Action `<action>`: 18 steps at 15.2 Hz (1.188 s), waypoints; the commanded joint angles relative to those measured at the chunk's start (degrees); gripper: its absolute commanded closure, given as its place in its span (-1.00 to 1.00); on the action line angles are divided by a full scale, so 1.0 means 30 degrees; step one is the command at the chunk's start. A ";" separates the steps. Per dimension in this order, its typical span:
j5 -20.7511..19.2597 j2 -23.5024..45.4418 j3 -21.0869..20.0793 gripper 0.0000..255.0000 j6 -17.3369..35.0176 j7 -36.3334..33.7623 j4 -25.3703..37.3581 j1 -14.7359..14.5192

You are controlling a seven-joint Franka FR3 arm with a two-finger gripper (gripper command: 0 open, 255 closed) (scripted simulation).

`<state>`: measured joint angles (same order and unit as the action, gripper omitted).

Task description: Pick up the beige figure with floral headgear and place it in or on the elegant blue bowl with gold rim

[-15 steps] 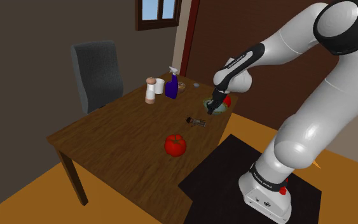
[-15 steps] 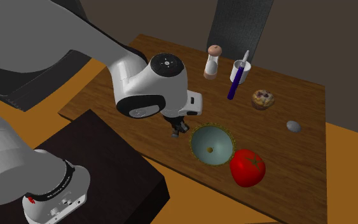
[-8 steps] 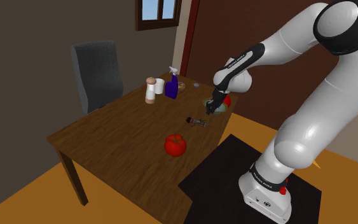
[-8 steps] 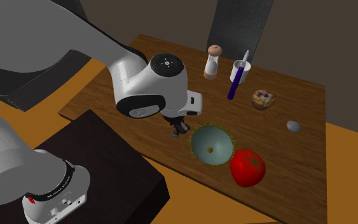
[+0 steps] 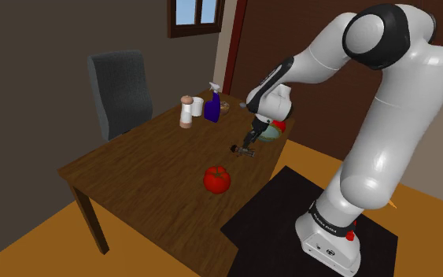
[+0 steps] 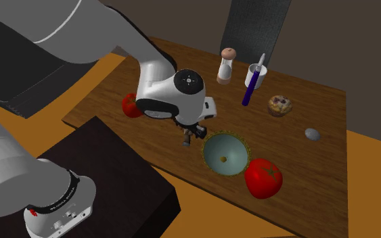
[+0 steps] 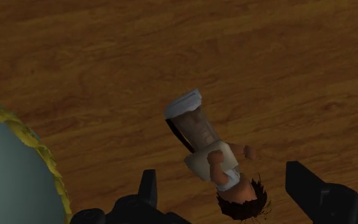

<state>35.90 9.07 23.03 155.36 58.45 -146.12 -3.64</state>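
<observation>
Wrist view: bowl [image 7: 9,181] cut by frame edge; one arc of gold rim and pale inside seen. Figure [image 7: 206,149]: headgear cannot be told from the dark hair.
Second exterior view: figure mostly hidden under arm [image 6: 175,94]; first tomato [image 6: 130,105] half behind it. Chair [image 6: 256,27] cut by top edge.
Shoulder view: second tomato [image 5: 279,123] mostly behind arm; figure too small to read.

Glossy white arm [image 5: 389,134] with black joints and 2-fingered black hand [image 5: 249,142].
</observation>
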 commanded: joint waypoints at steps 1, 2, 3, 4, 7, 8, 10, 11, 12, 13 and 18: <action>0.1184 0.0722 -0.0447 -1.00 0.0270 0.1077 0.0252 0.0222; 0.1653 0.1043 -0.0663 -1.00 0.0414 0.1421 0.0359 0.0320; 0.2116 0.1363 -0.0884 -1.00 0.0555 0.1761 0.0472 0.0425; 0.2573 0.1683 -0.1106 -1.00 0.0694 0.2098 0.0590 0.0532; 0.3268 0.2181 -0.1479 -1.00 0.0911 0.2615 0.0785 0.0728; 0.3267 0.2181 -0.1479 -1.00 0.0910 0.2615 0.0786 0.0728; 0.3267 0.2181 -0.1479 -1.00 0.0910 0.2615 0.0786 0.0728; 0.3267 0.2181 -0.1479 -1.00 0.0910 0.2615 0.0786 0.0728; 0.3267 0.2181 -0.1479 -1.00 0.0910 0.2615 0.0786 0.0728; 0.3261 0.2177 -0.1476 -1.00 0.0909 0.2611 0.0783 0.0727; 0.3261 0.2178 -0.1476 1.00 0.0909 0.2611 0.0784 0.0727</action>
<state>45.68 15.60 18.60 158.08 66.28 -143.78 -1.46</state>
